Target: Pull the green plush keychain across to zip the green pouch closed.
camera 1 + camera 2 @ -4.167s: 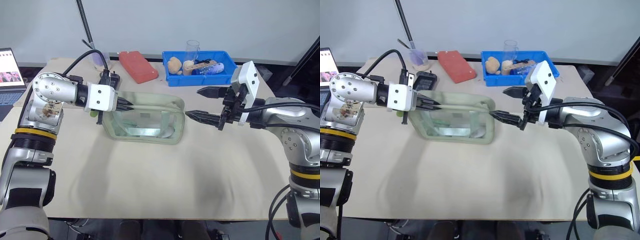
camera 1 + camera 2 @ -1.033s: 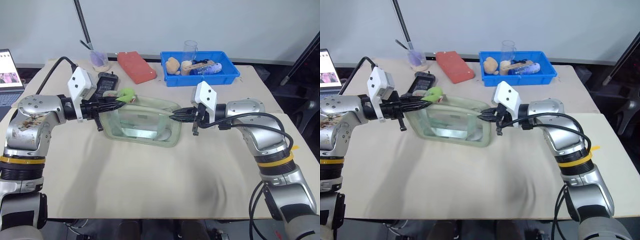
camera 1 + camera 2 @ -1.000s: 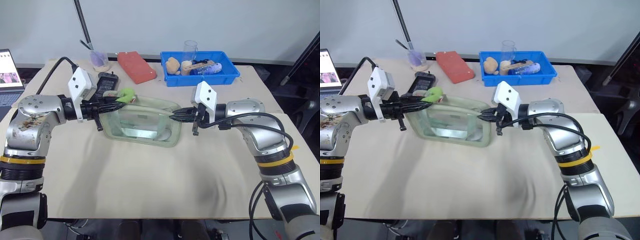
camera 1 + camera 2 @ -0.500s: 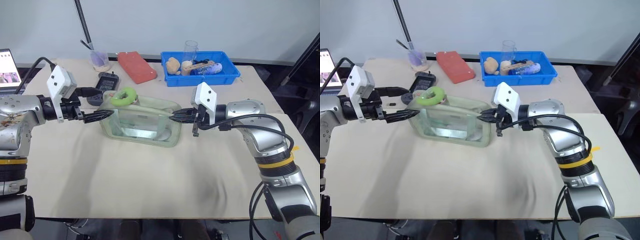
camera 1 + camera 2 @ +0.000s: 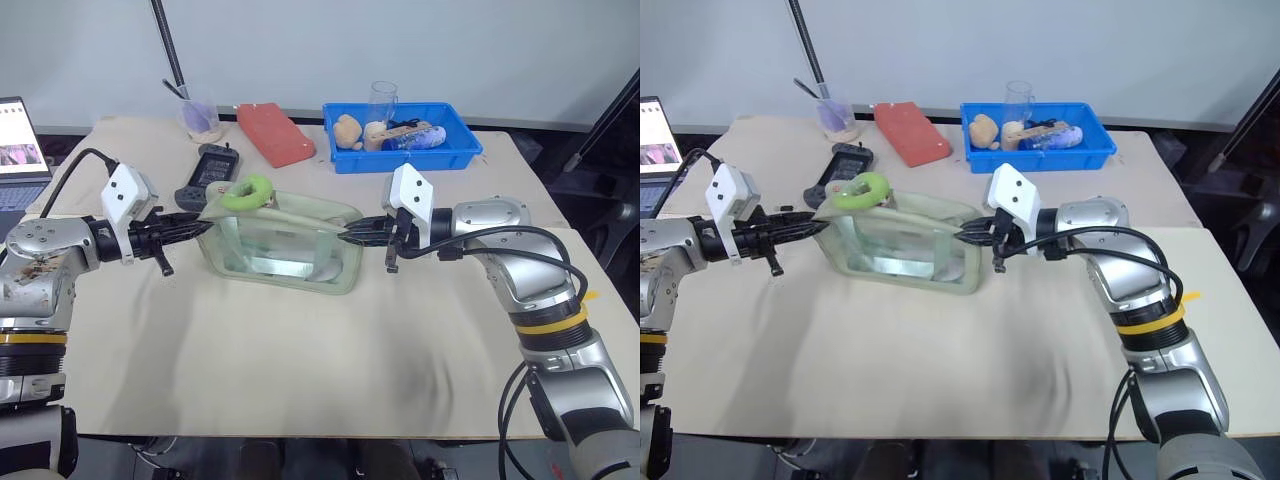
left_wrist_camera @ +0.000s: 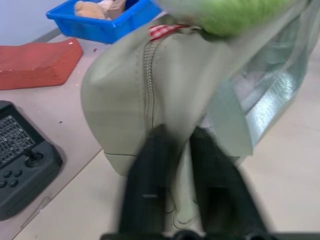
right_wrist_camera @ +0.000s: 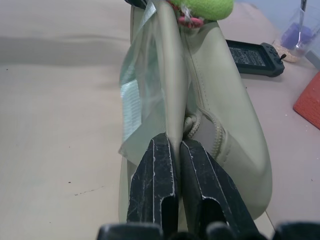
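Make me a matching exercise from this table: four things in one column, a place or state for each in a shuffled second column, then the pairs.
Things
1. lime-green fuzzy plush keychain
2. flat red fabric case
3. black handheld controller
4. left pincer

Places or states
A. lying on the table beside the blue plastic bin
B. shut on one end of the pale sage-green fabric pouch
C. resting on top of the pouch
D. on the table behind the pouch's left end

Pairs: 1-C, 2-A, 3-D, 4-B
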